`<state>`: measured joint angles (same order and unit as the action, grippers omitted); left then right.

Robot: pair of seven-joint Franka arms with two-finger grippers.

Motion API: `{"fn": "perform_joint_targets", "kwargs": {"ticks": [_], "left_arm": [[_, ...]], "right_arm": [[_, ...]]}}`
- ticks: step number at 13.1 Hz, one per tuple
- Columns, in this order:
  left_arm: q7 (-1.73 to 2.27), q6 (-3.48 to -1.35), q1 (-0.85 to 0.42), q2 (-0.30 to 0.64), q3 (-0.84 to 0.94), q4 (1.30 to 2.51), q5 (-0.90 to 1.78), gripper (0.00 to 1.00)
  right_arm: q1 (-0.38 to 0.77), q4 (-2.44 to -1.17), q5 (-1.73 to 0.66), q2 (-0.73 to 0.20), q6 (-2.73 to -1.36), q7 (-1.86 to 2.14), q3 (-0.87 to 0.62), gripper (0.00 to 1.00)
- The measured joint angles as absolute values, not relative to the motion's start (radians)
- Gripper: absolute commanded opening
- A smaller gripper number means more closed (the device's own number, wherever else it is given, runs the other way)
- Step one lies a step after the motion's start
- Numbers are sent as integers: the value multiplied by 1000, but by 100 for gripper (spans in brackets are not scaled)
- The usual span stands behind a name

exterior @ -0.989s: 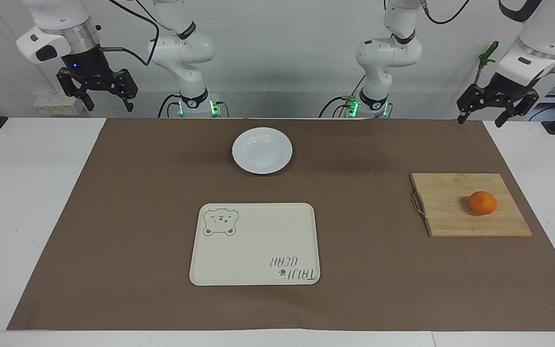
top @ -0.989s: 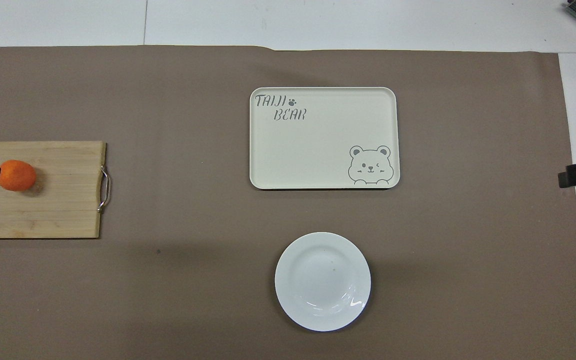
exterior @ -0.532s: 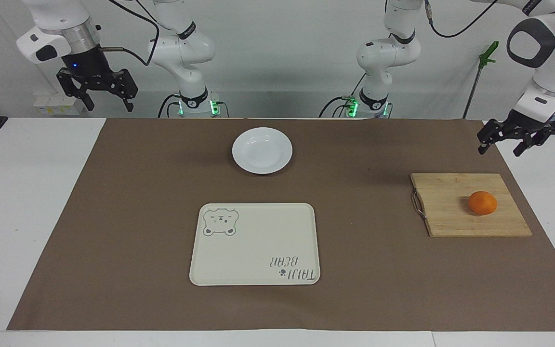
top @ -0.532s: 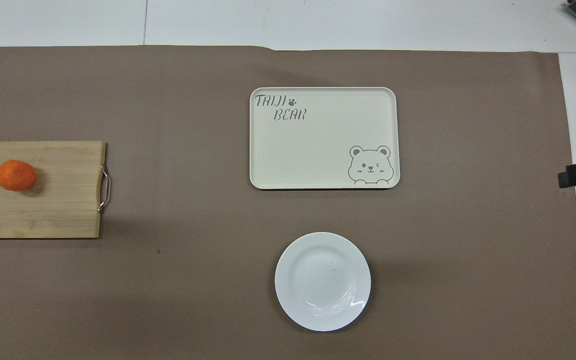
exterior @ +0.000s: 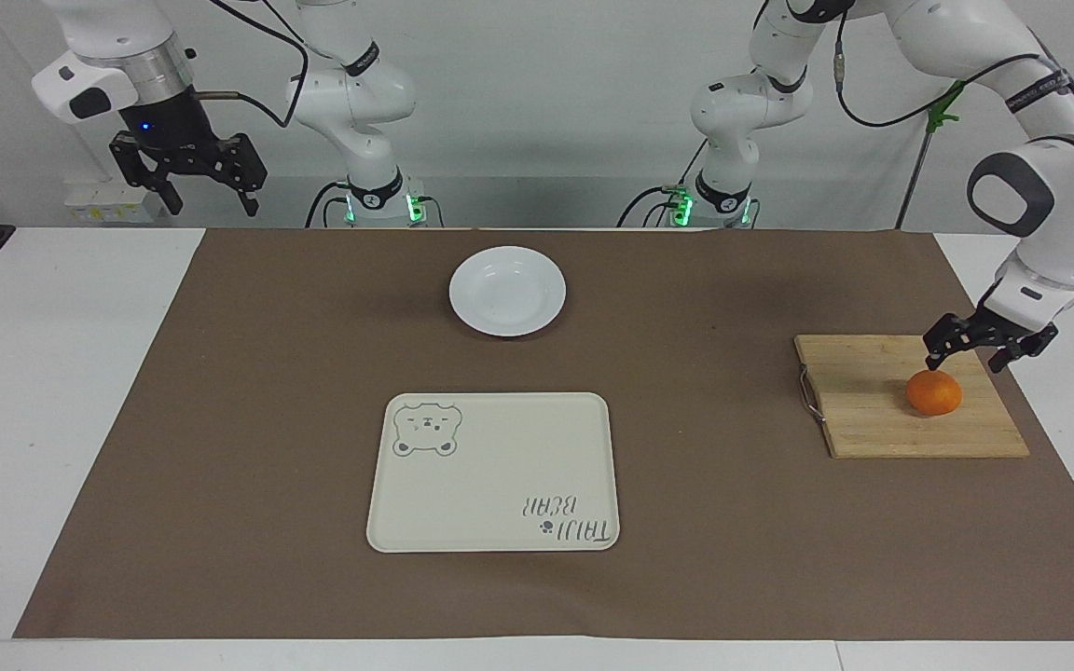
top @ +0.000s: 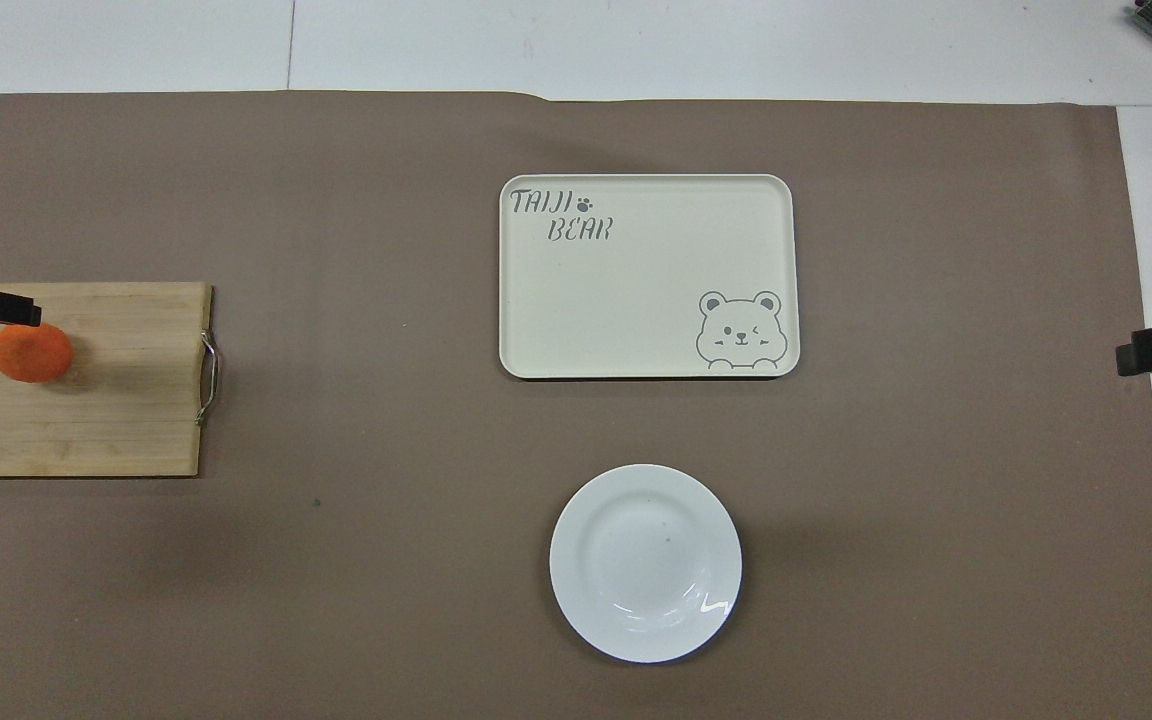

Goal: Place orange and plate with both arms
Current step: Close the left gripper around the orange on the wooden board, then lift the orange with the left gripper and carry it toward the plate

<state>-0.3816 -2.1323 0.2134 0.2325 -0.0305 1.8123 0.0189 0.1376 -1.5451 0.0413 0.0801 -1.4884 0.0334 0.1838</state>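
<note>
Left claw [exterior: 963,360], fingers spread, hangs just above the orange [exterior: 933,392] on the board [exterior: 873,410], right of frame, holding nothing. Right claw [exterior: 205,200], spread and empty, waits raised at upper left. Plate [exterior: 507,291] sits upper centre; tray [exterior: 493,472] lies below it.

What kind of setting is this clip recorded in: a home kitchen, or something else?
Likely a robotics lab bench, not a kitchen: four bolted-down arms, the left gripper over the orange, a brown mat staging a plate, and bare white walls.
</note>
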Motion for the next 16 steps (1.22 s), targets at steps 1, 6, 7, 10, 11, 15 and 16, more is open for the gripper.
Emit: {"fn": "perform_joint_targets", "kwargs": {"ticks": [1,6,7,10,11,15,16], "left_arm": [[-382,-2171,216,253,-30,1832,19,100],[-415,-2341,225,264,-32,1944,19,100],[-423,-2354,228,263,-32,1951,19,100],[-430,-2397,237,263,-36,1981,6,100],[-430,-2400,245,263,-36,1987,-22,100],[-433,-2426,272,264,-36,2013,-57,100],[-433,-2431,272,264,-35,2015,-57,100]], "right_arm": [[138,-1545,41,80,-1488,33,184,100],[138,-1545,41,80,-1488,33,184,100],[138,-1545,41,80,-1488,33,184,100],[138,-1546,41,80,-1488,33,184,100],[138,-1546,41,80,-1488,33,184,100],[138,-1547,41,80,-1488,33,184,100],[138,-1547,41,80,-1488,33,184,100]]}}
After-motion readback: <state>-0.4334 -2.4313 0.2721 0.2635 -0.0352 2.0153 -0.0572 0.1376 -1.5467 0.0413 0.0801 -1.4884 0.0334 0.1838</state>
